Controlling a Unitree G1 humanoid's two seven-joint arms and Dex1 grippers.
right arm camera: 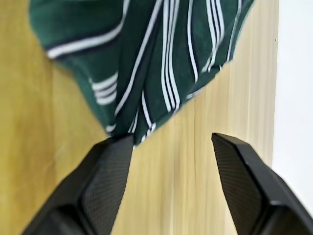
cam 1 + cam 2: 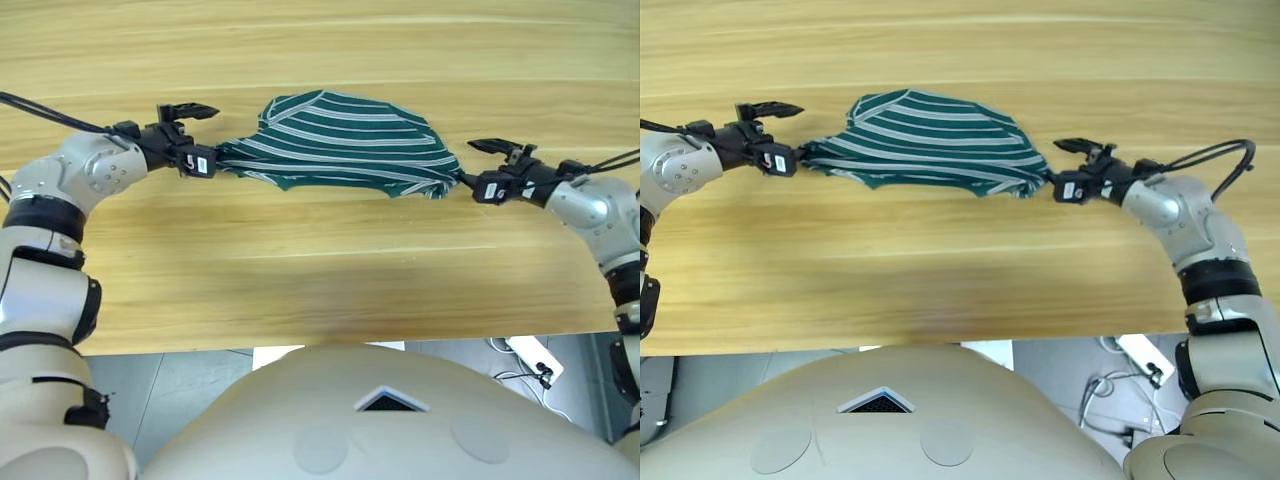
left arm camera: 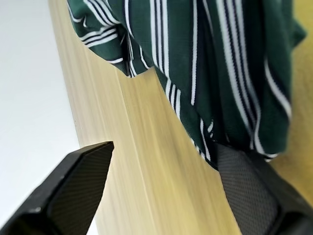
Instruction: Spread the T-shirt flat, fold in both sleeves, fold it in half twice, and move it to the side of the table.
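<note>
On the far middle of the wooden table [image 2: 300,280], the green white-striped T-shirt [image 2: 345,140] lies bunched in a crumpled lump, not spread flat, drawn out sideways between the two arms. The left gripper [image 2: 212,135] sits at the shirt's left end, fingers spread apart, lower finger touching the cloth edge, nothing clamped. The right gripper [image 2: 472,165] sits at the shirt's right end, also released, cloth lapping one finger [image 1: 110,171].
</note>
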